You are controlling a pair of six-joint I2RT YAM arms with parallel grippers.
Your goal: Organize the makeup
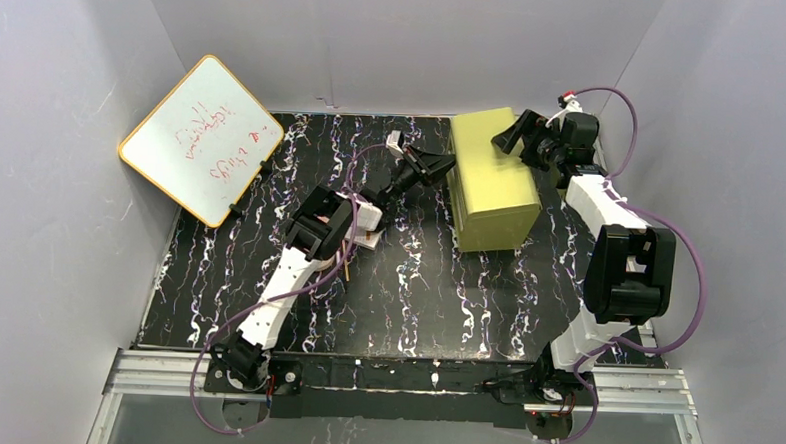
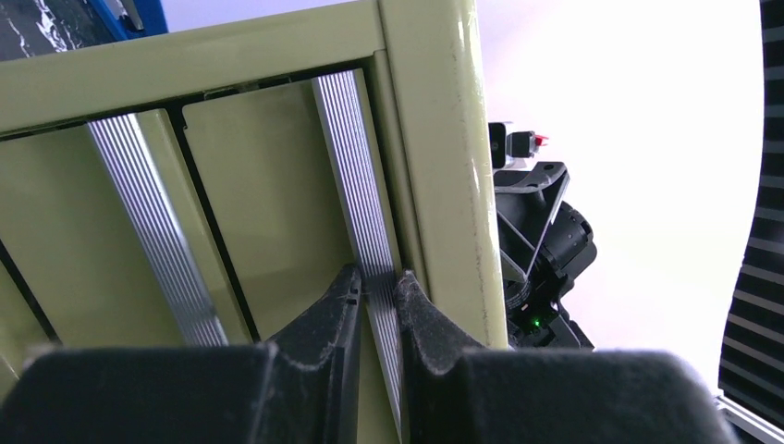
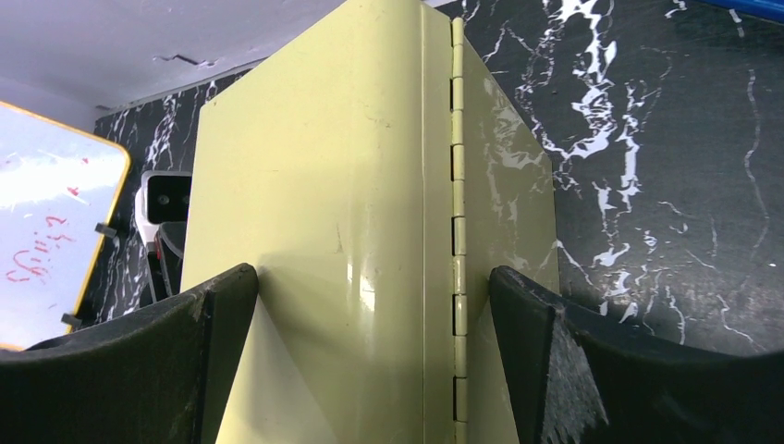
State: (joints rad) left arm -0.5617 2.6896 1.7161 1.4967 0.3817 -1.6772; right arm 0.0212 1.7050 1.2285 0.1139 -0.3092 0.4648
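Observation:
The yellow-green drawer box (image 1: 491,176) stands at the back middle of the table. My left gripper (image 1: 439,166) is at its left face. In the left wrist view this gripper (image 2: 379,282) is shut on a silver ribbed drawer handle (image 2: 356,176). My right gripper (image 1: 508,139) is at the box's back right top edge. Its jaws (image 3: 374,296) stand wide open astride the hinged corner (image 3: 456,185). Most of the makeup is hidden under the left arm. Only a thin orange stick (image 1: 348,272) and a small pale piece (image 1: 368,240) show.
A yellow-rimmed whiteboard (image 1: 202,139) with red writing leans at the back left. Grey walls close in the black marbled table (image 1: 415,303) on three sides. A second silver handle (image 2: 153,222) runs alongside the gripped one.

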